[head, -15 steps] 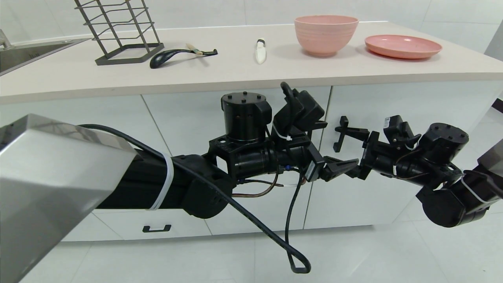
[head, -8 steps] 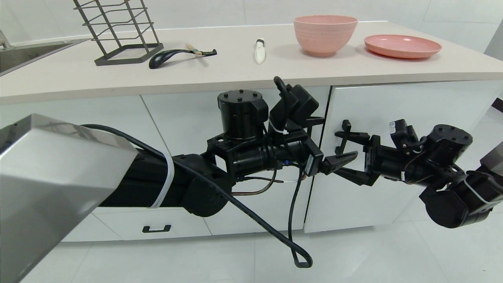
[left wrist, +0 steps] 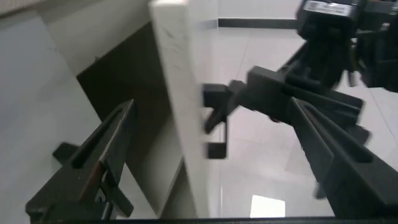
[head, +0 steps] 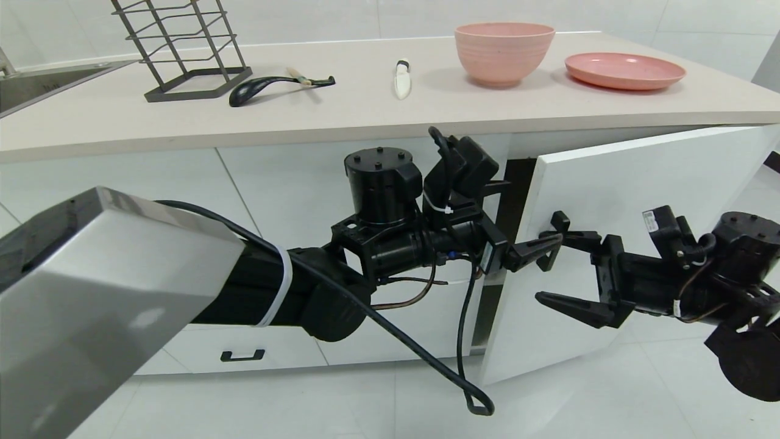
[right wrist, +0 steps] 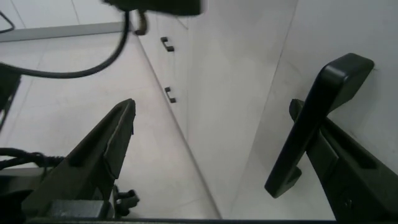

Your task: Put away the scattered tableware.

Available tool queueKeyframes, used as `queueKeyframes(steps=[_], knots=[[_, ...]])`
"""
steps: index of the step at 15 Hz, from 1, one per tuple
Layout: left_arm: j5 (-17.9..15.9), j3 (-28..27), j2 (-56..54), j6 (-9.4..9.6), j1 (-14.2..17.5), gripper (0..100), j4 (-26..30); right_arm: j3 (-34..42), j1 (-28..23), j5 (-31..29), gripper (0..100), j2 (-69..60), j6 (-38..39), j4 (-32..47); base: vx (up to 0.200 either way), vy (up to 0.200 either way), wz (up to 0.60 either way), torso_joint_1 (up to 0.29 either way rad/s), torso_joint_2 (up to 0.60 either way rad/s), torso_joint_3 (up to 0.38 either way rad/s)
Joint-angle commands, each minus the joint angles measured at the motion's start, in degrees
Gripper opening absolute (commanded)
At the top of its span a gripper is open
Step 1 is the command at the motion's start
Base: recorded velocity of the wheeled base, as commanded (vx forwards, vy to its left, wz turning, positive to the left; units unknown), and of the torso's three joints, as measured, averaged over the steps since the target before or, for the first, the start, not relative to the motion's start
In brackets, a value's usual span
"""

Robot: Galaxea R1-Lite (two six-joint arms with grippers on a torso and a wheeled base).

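Hooking one finger behind the black handle of the white cabinet door, the wide-open, empty right tool could slip off. The left tool, also spread and empty, straddles the door's edge, risking a knock. The round pink bowl sits on the beige worktop.

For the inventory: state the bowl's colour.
Pink. The bowl shows best in the head view.
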Motion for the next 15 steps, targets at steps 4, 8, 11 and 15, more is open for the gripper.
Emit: queueKeyframes(steps=[4,8,11,15], knots=[[-3.2,-4.5,4.4,0.04,-3.8,100,-2.7,8.2,0.4,0.8,100,-6.7,-1.0,0.0,0.0,0.0,0.0,0.0,0.0,0.0],[-4.6,-9.2,8.1,-0.05,-7.5,100,-3.1,8.9,0.3,0.7,100,-6.6,-1.6,0.0,0.0,0.0,0.0,0.0,0.0,0.0],[-4.6,-9.5,9.5,-0.14,-9.8,100,-3.3,8.9,-1.5,0.3,100,-6.3,-2.0,0.1,0.0,0.0,0.0,0.0,0.0,0.0],[-4.6,-9.4,9.7,-0.22,-9.9,100,-4.9,8.8,-7.7,0.3,100,-3.9,-2.3,0.1,0.0,0.0,0.0,0.0,0.0,0.0]])
